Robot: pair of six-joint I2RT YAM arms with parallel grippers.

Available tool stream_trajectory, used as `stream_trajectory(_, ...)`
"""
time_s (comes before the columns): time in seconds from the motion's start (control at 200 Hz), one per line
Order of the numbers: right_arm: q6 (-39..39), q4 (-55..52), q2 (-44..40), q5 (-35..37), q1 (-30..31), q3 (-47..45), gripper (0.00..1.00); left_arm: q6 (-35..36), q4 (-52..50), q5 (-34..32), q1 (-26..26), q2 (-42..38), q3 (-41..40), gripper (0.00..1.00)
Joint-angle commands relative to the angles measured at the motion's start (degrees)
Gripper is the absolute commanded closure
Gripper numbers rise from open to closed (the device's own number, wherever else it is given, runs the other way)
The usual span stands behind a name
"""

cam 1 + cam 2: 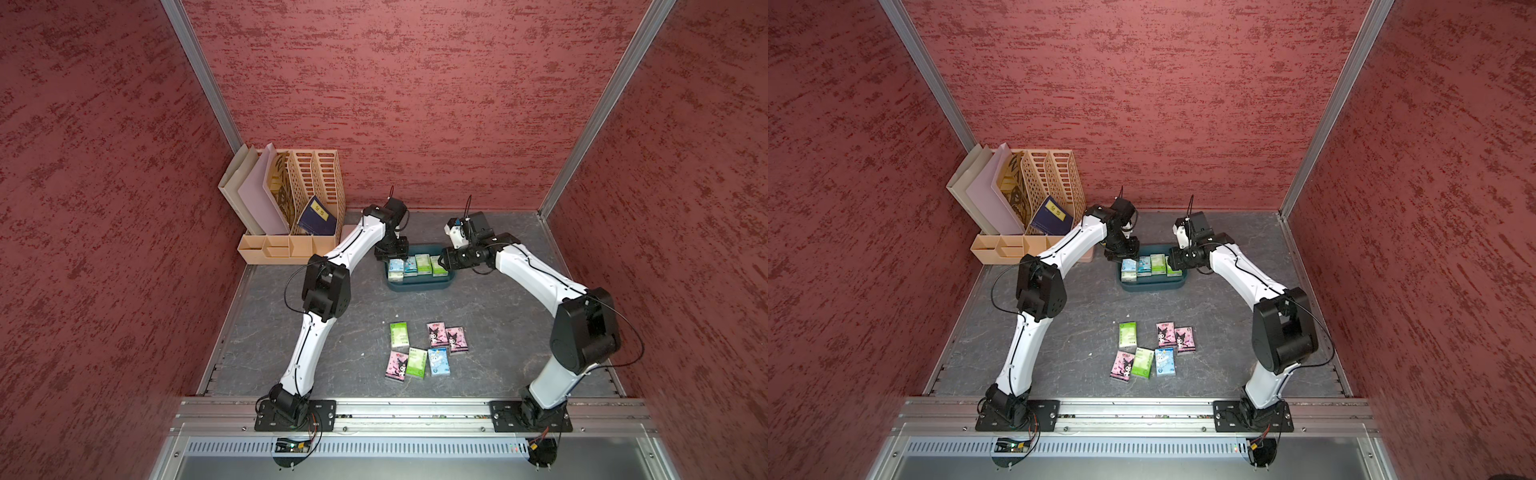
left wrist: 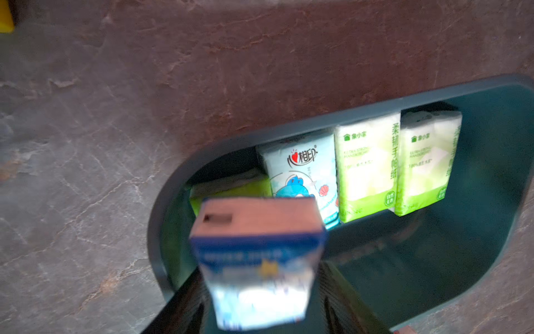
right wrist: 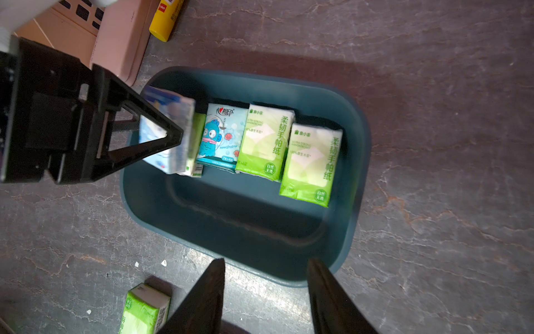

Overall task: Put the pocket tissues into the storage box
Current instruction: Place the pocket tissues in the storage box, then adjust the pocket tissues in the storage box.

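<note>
Left hand (image 2: 261,271), gripping a pale blue flat tissue pack (image 3: 173,107), should seat it upright (gently) in the dark teal plastic tub (image 3: 245,208).

Left arm (image 1: 305,353), right arm (image 1: 536,266): white curved shells, chunky blk joint housings, thin blk cables looping outside. Blk base plates (image 1: 323,415) w/ silver screws. Left gripper (image 2: 261,271), right gripper (image 3: 265,263): blk, tapered fingers.

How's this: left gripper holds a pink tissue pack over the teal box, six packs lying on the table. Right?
No. The tissue pack in the left gripper is pale blue, not pink; the right wrist view shows it. The rest holds.
</note>
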Motion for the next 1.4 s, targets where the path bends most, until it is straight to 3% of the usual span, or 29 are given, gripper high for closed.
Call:
stream_trajectory(0.0, 1.1, 1.9, -0.1, -1.6, 0.1, -0.5, 0.49, 0.7, -0.9, -0.8, 0.3, 1.3, 0.4, 0.35)
stream_trajectory(0.266, 1.8, 1.5, -0.5, -2.1, 0.3, -1.7, 0.50, 0.0, 3.2, -1.4, 1.5, 0.1, -1.5, 0.26)
stream_trajectory(0.386, 1.8, 1.7, -0.2, -2.3, 1.1, -2.2, 0.52, -0.7, 9.3, -1.1, 2.2, -4.8, -5.1, 0.17)
stream_trajectory(0.501, 2.7, 2.5, 1.3, -2.8, 2.9, -0.8, 0.53, -1.9, 17.8, 1.9, 3.2, -11.9, -11.2, 0.14)
stream_trajectory(0.571, 3.1, 2.4, 3.2, -3.0, 4.4, 2.2, 0.54, -3.2, 25.3, 5.7, 4.3, -17.2, -17.0, 0.00)
stream_trajectory(0.771, 5.7, 3.6, 8.9, -5.4, 7.5, 10.6, 0.55, -7.2, 43.2, 16.6, 8.7, -27.6, -30.2, 0.00)
stream_trajectory(1.102, 12.3, 3.1, 21.3, -5.6, 11.1, 21.4, 0.63, -17.3, 69.5, 20.6, 21.6, -44.9, -65.0, 0.00)
stream_trajectory(1.217, 13.7, 3.2, 23.5, -4.9, 11.2, 22.4, 0.64, -16.4, 71.1, 22.8, 25.0, -47.6, -70.8, 0.00)
stream_trajectory(1.398, 15.9, 3.2, 26.0, -3.8, 11.4, 23.7, 0.64, -11.0, 66.2, 22.4, 25.5, -49.1, -72.1, 0.00)
